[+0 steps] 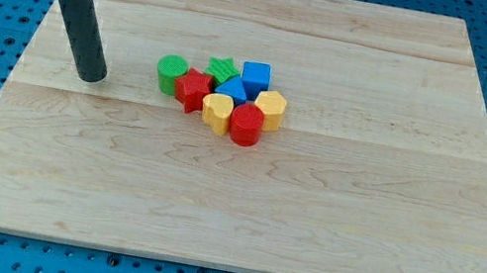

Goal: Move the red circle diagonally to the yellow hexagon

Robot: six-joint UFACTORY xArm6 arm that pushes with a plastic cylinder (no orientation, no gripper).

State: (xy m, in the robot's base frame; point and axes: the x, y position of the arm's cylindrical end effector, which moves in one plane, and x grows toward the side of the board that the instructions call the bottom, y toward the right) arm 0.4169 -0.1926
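Now my tip (91, 78), the lower end of the straight dark rod, rests on the pale wooden desk (239, 216) at the left, well apart from the cluster of small coloured blocks. No fingers exist on this rig, so apart or together does not apply. The red circle block (246, 125) lies to the right of my tip and slightly nearer, at the cluster's near edge, touching the yellow hexagon block (271, 108) just beyond it on its right. Between my tip and the red circle sit a green circle block (171, 74) and a red star block (193, 91), so a straight push looks blocked.
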